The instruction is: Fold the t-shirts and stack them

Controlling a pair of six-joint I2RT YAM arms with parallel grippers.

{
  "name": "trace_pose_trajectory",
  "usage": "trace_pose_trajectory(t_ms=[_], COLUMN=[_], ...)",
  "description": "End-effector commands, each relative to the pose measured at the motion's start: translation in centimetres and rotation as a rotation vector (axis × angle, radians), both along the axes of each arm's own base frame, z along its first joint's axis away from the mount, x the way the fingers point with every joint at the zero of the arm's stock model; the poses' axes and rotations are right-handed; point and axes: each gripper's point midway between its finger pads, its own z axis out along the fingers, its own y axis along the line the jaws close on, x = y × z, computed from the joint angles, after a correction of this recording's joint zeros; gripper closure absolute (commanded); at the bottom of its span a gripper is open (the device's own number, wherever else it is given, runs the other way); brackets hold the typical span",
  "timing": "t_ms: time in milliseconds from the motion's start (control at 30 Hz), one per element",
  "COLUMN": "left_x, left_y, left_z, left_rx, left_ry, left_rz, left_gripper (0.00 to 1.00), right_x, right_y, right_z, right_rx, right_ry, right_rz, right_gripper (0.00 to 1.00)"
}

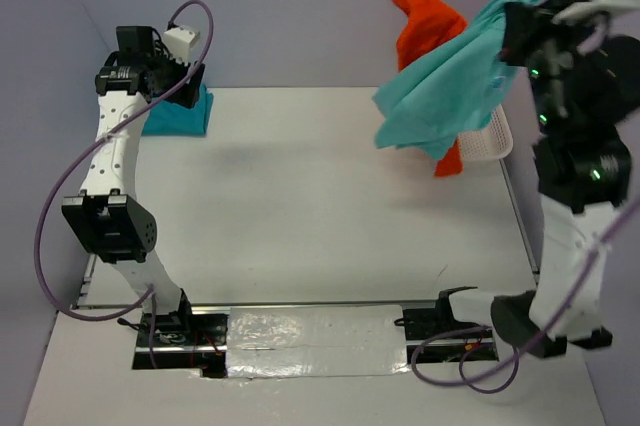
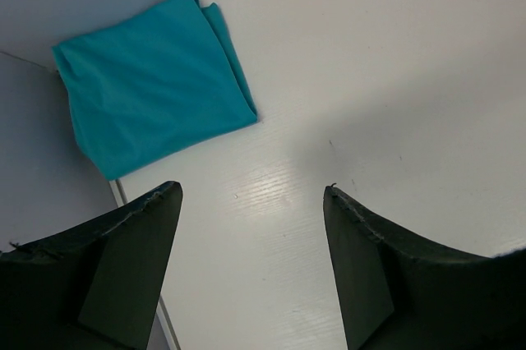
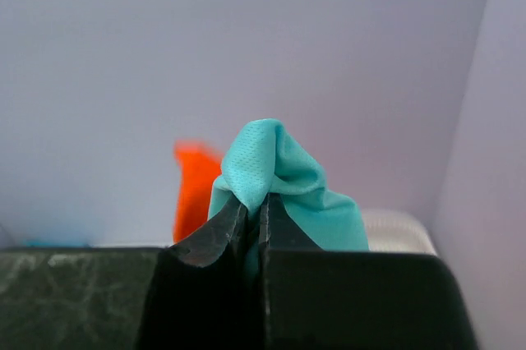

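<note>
My right gripper (image 1: pixel 515 21) is shut on a light teal t-shirt (image 1: pixel 450 81) and holds it high above the table's back right; the cloth bunches between the jaws in the right wrist view (image 3: pixel 275 165). An orange t-shirt (image 1: pixel 428 26) hangs up with it, behind the teal one, and also shows in the right wrist view (image 3: pixel 193 190). A folded darker teal t-shirt (image 1: pixel 178 114) lies at the table's back left corner, also in the left wrist view (image 2: pixel 152 91). My left gripper (image 2: pixel 251 202) is open and empty above the table, just in front of that folded shirt.
A white mesh basket (image 1: pixel 492 136) stands at the back right edge, under the lifted shirts; its rim shows in the right wrist view (image 3: pixel 399 231). The white table (image 1: pixel 320 206) has purple walls on three sides. Cables loop by both arm bases.
</note>
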Motion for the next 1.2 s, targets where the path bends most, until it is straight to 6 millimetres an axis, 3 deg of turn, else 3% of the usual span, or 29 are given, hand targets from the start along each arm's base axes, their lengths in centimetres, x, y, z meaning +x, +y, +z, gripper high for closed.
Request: trace_pose_trajectory(t_ms=[0, 67, 133, 167, 233, 267, 333, 367, 400, 433, 467, 533, 567, 600, 633, 667, 733, 800, 900, 933, 967, 1000, 1033, 1067, 1100, 1133, 1167], left_x=[-1.4, -1.7, -1.9, -2.0, -2.1, -2.2, -2.4, -2.4, -2.4, -2.4, -2.6, -2.8, -3.0, -3.0, -3.1, -3.0, -3.0, -2.8, -2.5, -2.5, -2.5, -2.5, -2.5, -2.6, -2.7, -2.8, -2.9], left_y=[-0.7, -0.4, 0.0, 0.4, 0.7, 0.9, 1.2, 2.0, 2.5, 3.0, 4.5, 6.4, 6.8, 7.1, 7.2, 7.2, 7.0, 6.9, 6.9, 7.0, 6.8, 6.9, 6.8, 6.7, 6.7, 6.6, 6.4], left_z=[2.1, 2.3, 2.3, 2.3, 2.1, 2.1, 1.9, 1.8, 2.0, 2.0, 1.7, 1.5, 1.3, 1.2, 1.0, 0.7, 0.7, 0.5, 0.0, -0.1, -0.3, -0.4, -0.5, -0.7, -0.9, -1.1, -1.4], left_rx=[-0.034, -0.038, -0.042, -0.041, -0.037, -0.034, -0.037, -0.041, -0.044, -0.059, -0.068, -0.084, -0.083, -0.075, -0.067, -0.069, -0.079, -0.088, -0.096, -0.096, -0.100, -0.100, -0.100, -0.101, -0.099, -0.101, -0.105], left_ry=[-0.046, -0.053, -0.051, -0.051, -0.046, -0.048, -0.043, -0.041, -0.043, -0.039, -0.028, -0.018, -0.009, -0.007, -0.003, -0.004, -0.009, -0.006, 0.011, 0.014, 0.018, 0.020, 0.021, 0.027, 0.032, 0.041, 0.049], left_rz=[-0.008, 0.009, 0.019, 0.028, 0.041, 0.044, 0.054, 0.074, 0.086, 0.103, 0.137, 0.185, 0.193, 0.197, 0.203, 0.198, 0.189, 0.189, 0.191, 0.190, 0.188, 0.187, 0.185, 0.182, 0.177, 0.173, 0.163], left_gripper=[0.18, 0.17, 0.17, 0.17, 0.17, 0.17, 0.16, 0.16, 0.16, 0.16, 0.16, 0.17, 0.17, 0.18, 0.18, 0.18, 0.18, 0.18, 0.19, 0.19, 0.19, 0.19, 0.19, 0.19, 0.19, 0.19, 0.19], right_x=[-5.3, -8.6, -9.8, -9.5, -7.1, -5.3, -4.9, -4.5, -3.9, -3.8, -3.7, -2.8, -2.0, -2.0, -1.1, -1.6, -3.1, -6.6, -7.3, -7.1, -6.7, -6.0, -4.5, -3.4, -1.9, 1.6, 2.6], right_y=[4.7, 8.6, 10.1, 10.3, 10.4, 12.0, 15.7, 17.9, 22.9, 25.5, 30.1, 33.7, 36.8, 37.8, 39.7, 40.0, 42.7, 44.8, 45.4, 45.0, 44.7, 44.2, 43.4, 41.6, 40.0, 35.5, 32.8], right_z=[6.7, 8.3, 8.4, 8.2, 6.8, 4.7, 3.2, 1.7, -1.4, -3.8, -7.1, -12.4, -15.7, -18.9, -23.6, -24.0, -25.9, -25.9, -25.0, -26.1, -26.9, -27.8, -28.9, -30.5, -31.7, -34.2, -36.0], right_rx=[-0.075, -0.102, -0.080, -0.031, 0.018, 0.066, 0.088, 0.088, 0.087, 0.068, 0.016, -0.009, -0.034, -0.071, -0.116, -0.177, -0.283, -0.349, -0.286, -0.294, -0.313, -0.339, -0.360, -0.379, -0.370, -0.279, -0.202], right_ry=[-0.280, -0.372, -0.406, -0.387, -0.323, -0.248, -0.220, -0.180, -0.094, -0.018, 0.063, 0.241, 0.336, 0.452, 0.578, 0.610, 0.629, 0.595, 0.533, 0.550, 0.574, 0.594, 0.632, 0.715, 0.769, 0.895, 0.988], right_rz=[0.285, 0.511, 0.602, 0.614, 0.596, 0.660, 0.826, 0.895, 0.998, 1.035, 1.108, 1.112, 1.145, 1.152, 1.147, 1.151, 1.178, 1.296, 1.350, 1.326, 1.298, 1.269, 1.190, 1.100, 1.010, 0.864, 0.803], right_gripper=[1.00, 1.00, 1.00, 1.00, 1.00, 1.00, 1.00, 1.00, 1.00, 1.00, 1.00, 0.98, 0.96, 0.94, 0.92, 0.93, 1.00, 1.00, 1.00, 1.00, 0.92, 0.42, 0.08, 0.00, 0.01, 0.00, 0.00])
